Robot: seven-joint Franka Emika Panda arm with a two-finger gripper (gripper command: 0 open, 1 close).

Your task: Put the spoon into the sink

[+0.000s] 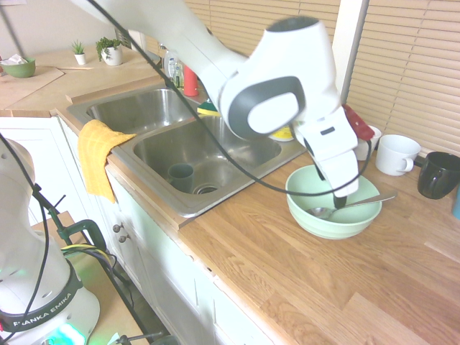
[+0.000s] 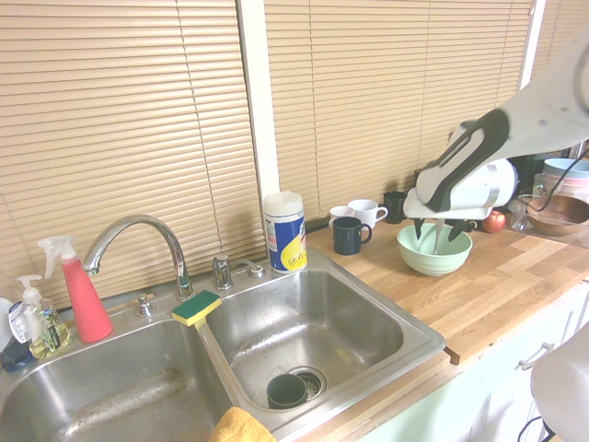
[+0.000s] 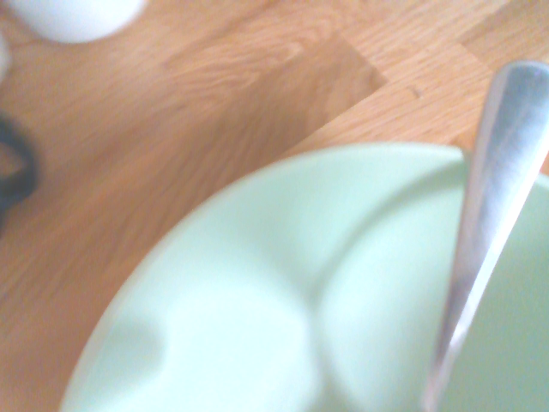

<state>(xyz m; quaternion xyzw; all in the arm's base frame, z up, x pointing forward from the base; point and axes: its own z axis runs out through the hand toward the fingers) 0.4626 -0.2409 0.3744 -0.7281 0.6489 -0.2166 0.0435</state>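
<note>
Kitchen corner by daylight
Closed beige blinds (image 2: 129, 120) cover the windows behind a wooden counter (image 1: 323, 280), with white cabinets (image 1: 43, 165) beneath it.

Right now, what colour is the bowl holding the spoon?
Pale green bowl, silver spoon; clearest in the first exterior view.

Arm (image 1: 215, 50): glossy white moulded shells, rounded links, dark grey band ringing the big joint housing (image 1: 277, 100). Wrist block is white with a small dark rectangular slot on its face. Gripper (image 2: 440, 235): white body, two slim dark fingers (image 2: 456, 230). Black cable (image 1: 215, 151) runs loose along the arm and loops under the wrist. Base (image 1: 36, 287): white, "FRANKA EMIKA" printed in dark letters, green glow at the bottom.
</note>
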